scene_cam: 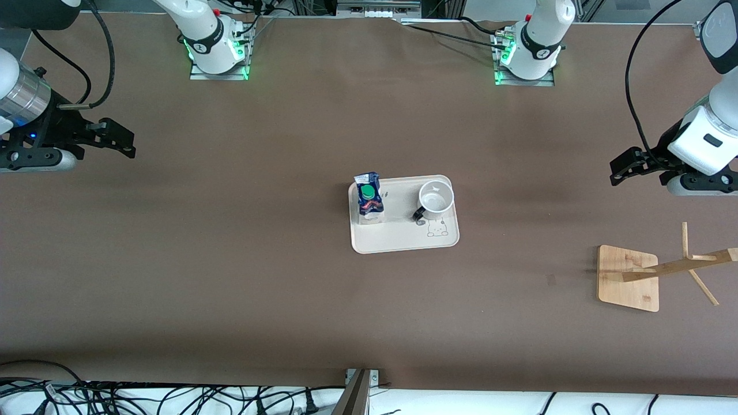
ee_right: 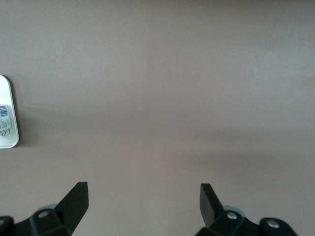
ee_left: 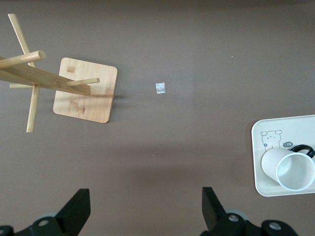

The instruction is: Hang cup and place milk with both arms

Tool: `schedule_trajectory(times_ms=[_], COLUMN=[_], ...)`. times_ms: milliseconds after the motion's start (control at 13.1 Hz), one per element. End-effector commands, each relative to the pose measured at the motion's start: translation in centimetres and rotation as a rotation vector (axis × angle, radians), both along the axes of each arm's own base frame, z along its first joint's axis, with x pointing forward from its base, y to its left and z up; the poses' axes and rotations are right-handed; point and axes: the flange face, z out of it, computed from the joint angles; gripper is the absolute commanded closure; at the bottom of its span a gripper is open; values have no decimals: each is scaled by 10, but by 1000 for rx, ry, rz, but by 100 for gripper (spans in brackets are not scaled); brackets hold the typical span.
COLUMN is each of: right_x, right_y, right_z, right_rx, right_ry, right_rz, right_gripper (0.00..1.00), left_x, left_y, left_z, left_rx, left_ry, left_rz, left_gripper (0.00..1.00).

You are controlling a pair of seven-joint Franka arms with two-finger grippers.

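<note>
The white cup (scene_cam: 435,199) with a black handle stands upright on a beige tray (scene_cam: 398,236) at the table's middle, at the tray's end toward the left arm. The blue-and-white milk (scene_cam: 369,199) with a green cap stands at the tray's end toward the right arm. My left gripper (scene_cam: 620,170) is open and empty over bare table at the left arm's end. Its wrist view (ee_left: 146,206) shows the cup (ee_left: 290,169) and the tray (ee_left: 261,162). My right gripper (scene_cam: 124,144) is open and empty over bare table at the right arm's end. Its wrist view (ee_right: 143,201) shows only the tray's edge (ee_right: 14,123).
A wooden cup rack (scene_cam: 628,276) with slanted pegs stands toward the left arm's end, nearer the front camera than the tray. It also shows in the left wrist view (ee_left: 86,96). A small scrap (ee_left: 160,87) lies on the brown table beside the rack.
</note>
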Motion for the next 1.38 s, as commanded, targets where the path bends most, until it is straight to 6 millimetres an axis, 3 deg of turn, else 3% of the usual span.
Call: schedule_trajectory(times_ms=[0,688,1069,1146,1222,1299], right_x=[0,3,0,0,5,1], right_y=[-1,4,14,26,28,30], right_z=[1,7,36,26,-2,-12], right_rx=[2,7,4,-2,-7,-9], right_ry=[3,-30,-81,-60,15,66], right_rz=[11,25,46,78,110,138], right_gripper=[0,0,0,0,0,0], left_x=[2,2,2,2,2,2], left_y=[1,-2,-2,-3,-3,-3], left_z=[5,4,4,4,4,4], left_rx=[-7,-8,-8,-8,-8,-8], left_ry=[2,2,2,2,2,2], left_rz=[-11,-10,-11,-13,-13,-13], left_gripper=[0,0,0,0,0,0])
